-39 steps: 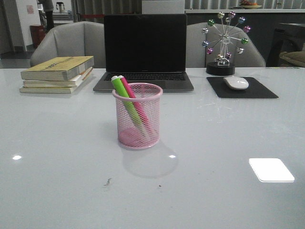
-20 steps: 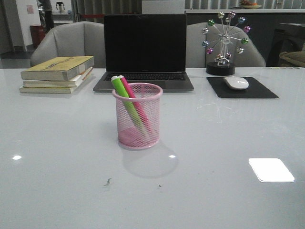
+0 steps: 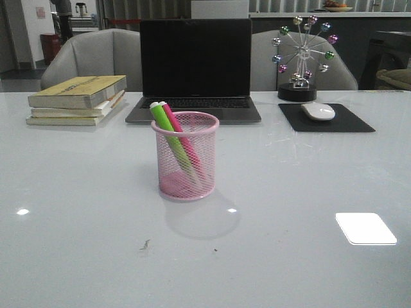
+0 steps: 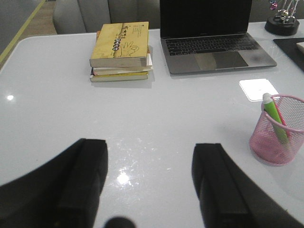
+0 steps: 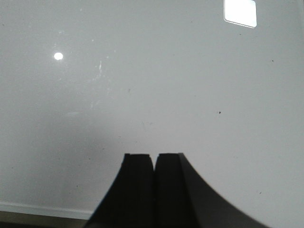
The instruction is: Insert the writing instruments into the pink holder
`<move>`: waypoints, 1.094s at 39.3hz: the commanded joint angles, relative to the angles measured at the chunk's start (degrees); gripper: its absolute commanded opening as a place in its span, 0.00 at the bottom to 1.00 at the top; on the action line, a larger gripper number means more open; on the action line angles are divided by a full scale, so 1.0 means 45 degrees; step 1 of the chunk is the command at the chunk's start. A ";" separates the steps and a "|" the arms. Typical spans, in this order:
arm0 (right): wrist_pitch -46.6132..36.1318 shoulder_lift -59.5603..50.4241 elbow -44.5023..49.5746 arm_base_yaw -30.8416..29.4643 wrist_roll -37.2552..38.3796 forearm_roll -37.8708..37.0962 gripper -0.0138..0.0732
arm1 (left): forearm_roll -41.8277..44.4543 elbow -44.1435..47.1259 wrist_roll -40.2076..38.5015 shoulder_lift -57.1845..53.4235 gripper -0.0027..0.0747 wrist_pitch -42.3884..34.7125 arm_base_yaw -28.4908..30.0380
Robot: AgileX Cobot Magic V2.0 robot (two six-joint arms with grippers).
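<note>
The pink holder [image 3: 185,156] stands upright mid-table, in front of the laptop. Inside it lean the green highlighter [image 3: 168,133] and the pink highlighter [image 3: 183,142], caps poking out over the rim toward the left. The left wrist view catches the pink holder [image 4: 278,130] off to one side with the green highlighter [image 4: 274,117] in it. My left gripper [image 4: 150,148] hangs open over bare table, well away from the holder, with nothing between its fingers. My right gripper [image 5: 154,156] is shut and empty above plain table. Neither gripper shows in the front view.
A laptop [image 3: 194,67] stands behind the holder, a stack of books [image 3: 78,99] at back left. At back right lie a mouse [image 3: 318,111] on a black pad [image 3: 326,119] and a ferris-wheel ornament [image 3: 300,58]. The table's near edge [image 5: 42,211] shows in the right wrist view.
</note>
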 commanded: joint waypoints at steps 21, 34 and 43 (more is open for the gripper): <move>-0.1928 -0.0740 -0.0328 -0.0080 -0.0046 0.2792 0.23 | -0.0322 -0.0372 -0.0104 0.0016 0.62 -0.1056 -0.0031; -0.1830 -0.1341 -0.0328 -0.0080 -0.0046 0.3685 0.23 | -0.0322 -0.0372 -0.0104 0.0016 0.62 -0.1056 -0.0031; -0.2064 -0.1595 -0.0227 -0.0080 -0.0046 0.3601 0.23 | -0.0322 -0.0372 -0.0104 0.0016 0.62 -0.1056 -0.0031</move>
